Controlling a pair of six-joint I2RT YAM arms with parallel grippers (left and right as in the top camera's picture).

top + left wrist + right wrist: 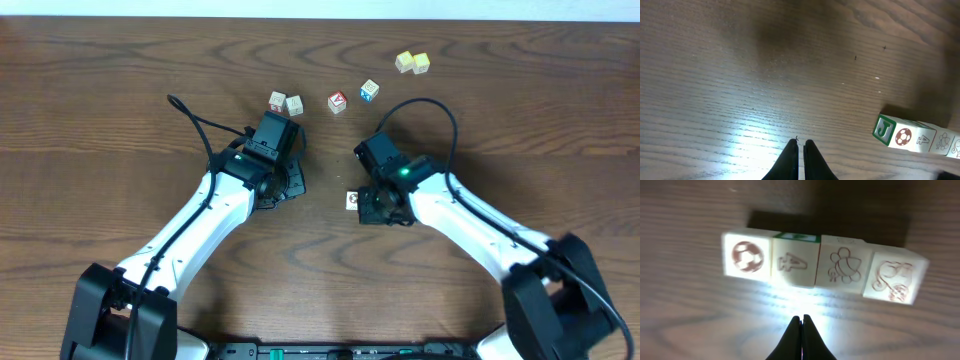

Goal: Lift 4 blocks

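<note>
Cream-white and neatly lined up, the four blocks sit side by side in one row on the wooden counter, each touching the next, nothing gripping them. See the right jaws: pressed together, tips aimed at the row's middle and stopping just short of it. And the left jaws, together too, hang over bare wood beside the row's green-J end, clear of it.
</note>
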